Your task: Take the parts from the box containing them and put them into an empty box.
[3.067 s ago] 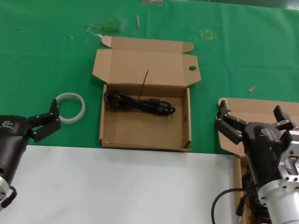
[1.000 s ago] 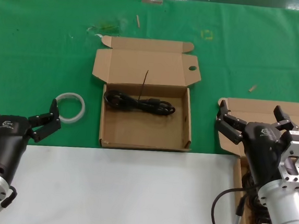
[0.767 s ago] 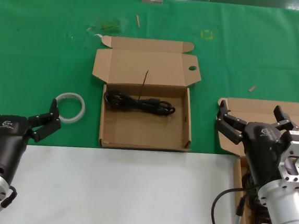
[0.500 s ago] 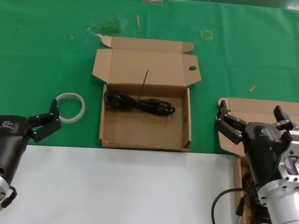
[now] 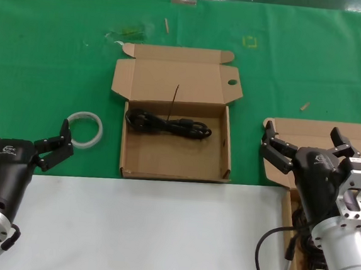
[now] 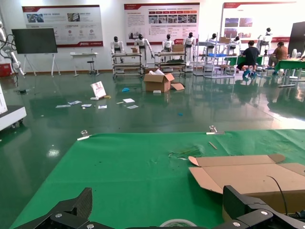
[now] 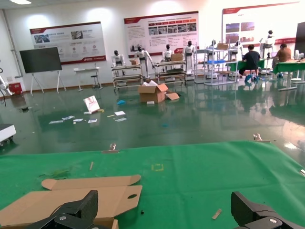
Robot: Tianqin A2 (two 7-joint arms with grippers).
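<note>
The box with the holed lid lies open at the middle of the green mat, with one black power cable coiled along its far side. The box with the plain lid stands at the right, mostly hidden behind my right arm; black cables show inside it. My right gripper hangs open and empty above that box. My left gripper is open and empty at the near left. The holed lid also shows in the right wrist view, beyond the open right gripper. The left gripper shows open in its wrist view.
A white translucent ring lies on the mat left of the middle box, close to my left gripper; it also shows in the left wrist view. A white table surface fills the front. A small wooden scrap lies on the mat.
</note>
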